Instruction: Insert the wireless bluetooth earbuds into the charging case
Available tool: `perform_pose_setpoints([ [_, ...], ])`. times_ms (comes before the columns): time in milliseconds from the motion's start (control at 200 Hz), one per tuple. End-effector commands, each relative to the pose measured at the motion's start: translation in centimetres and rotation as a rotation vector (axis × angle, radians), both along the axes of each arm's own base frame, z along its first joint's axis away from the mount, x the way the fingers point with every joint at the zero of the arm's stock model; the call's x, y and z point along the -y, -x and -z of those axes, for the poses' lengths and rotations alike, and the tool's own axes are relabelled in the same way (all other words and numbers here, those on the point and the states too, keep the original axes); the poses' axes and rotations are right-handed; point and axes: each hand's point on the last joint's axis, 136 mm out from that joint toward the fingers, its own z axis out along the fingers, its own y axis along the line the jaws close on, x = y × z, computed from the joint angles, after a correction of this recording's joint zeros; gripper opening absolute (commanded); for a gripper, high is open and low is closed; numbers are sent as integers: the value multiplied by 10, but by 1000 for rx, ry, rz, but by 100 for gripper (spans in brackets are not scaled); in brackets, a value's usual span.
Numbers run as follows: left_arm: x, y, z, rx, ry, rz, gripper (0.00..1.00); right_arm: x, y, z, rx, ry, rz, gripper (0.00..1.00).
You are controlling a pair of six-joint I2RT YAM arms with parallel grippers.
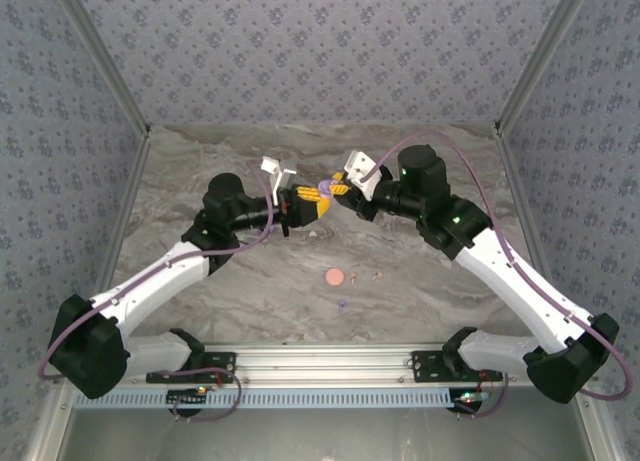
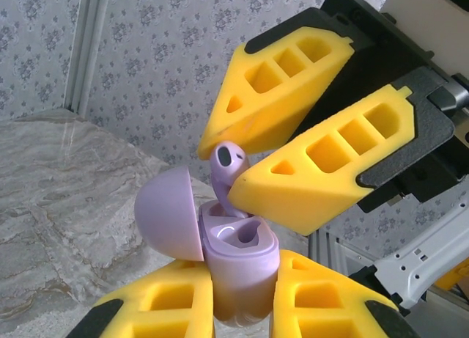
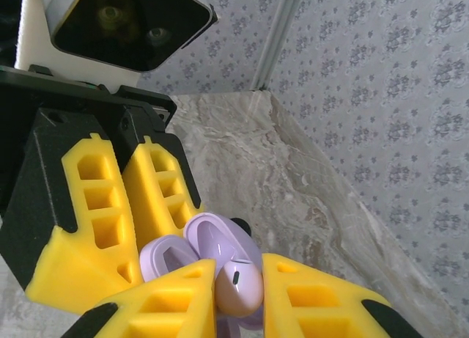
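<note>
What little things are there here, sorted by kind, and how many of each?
Cases: 1, a lilac case in the left gripper.
Pucks: 1, a pink puck on the table.
Held earbuds: 1, a lilac earbud in the right gripper.
Loose on the table: 3 tiny bits, probably earbuds.
Total: 6.

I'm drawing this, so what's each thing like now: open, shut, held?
Small lilac plastic charging case: lid open, held up.
Tiny lilac stemmed earbud: held at the case's opening, not fully in.
Left end effector: shut on the case.
Right end effector: shut on the earbud.
Round pink puck: lying loose.
</note>
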Motion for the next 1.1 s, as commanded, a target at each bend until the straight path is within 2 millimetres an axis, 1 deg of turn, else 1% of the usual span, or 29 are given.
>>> perform_pose_setpoints([
  [0, -6, 3, -28, 113, 67, -25, 0, -5, 14, -3, -64, -35, -69, 22],
  [415, -5, 3, -30, 127, 77, -27, 0, -7, 16, -7, -101, -77, -99, 27],
  [770, -3, 7, -31, 147, 82, -17, 0, -7, 10, -5, -114, -64, -83, 29],
  [979, 0, 8, -24, 151, 56, -14, 0, -5, 7, -14, -103, -76, -65, 32],
  [1094, 3, 8, -19, 167, 29, -21, 0, -2, 5, -20, -101, -84, -43, 37],
])
